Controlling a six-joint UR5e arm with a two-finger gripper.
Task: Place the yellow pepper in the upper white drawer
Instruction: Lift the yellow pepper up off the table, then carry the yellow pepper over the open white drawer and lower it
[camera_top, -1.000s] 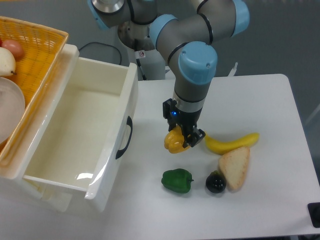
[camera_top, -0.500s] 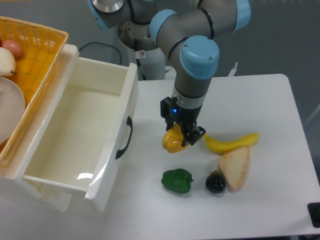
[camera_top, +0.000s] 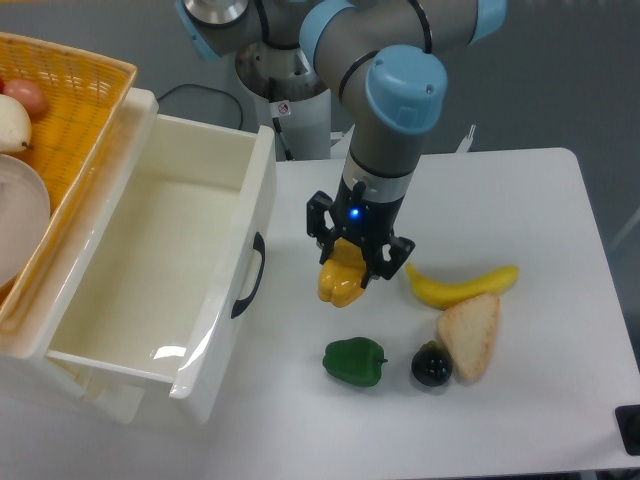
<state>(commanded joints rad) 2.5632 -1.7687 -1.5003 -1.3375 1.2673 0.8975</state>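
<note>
Yellow pepper (camera_top: 340, 281) in gripper (camera_top: 352, 262), upper white drawer (camera_top: 150, 265) open

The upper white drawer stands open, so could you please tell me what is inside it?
The upper white drawer shows only bare white floor and walls. The yellow pepper is outside it, held in the claw. The near front corner is hidden behind the front panel.
</note>
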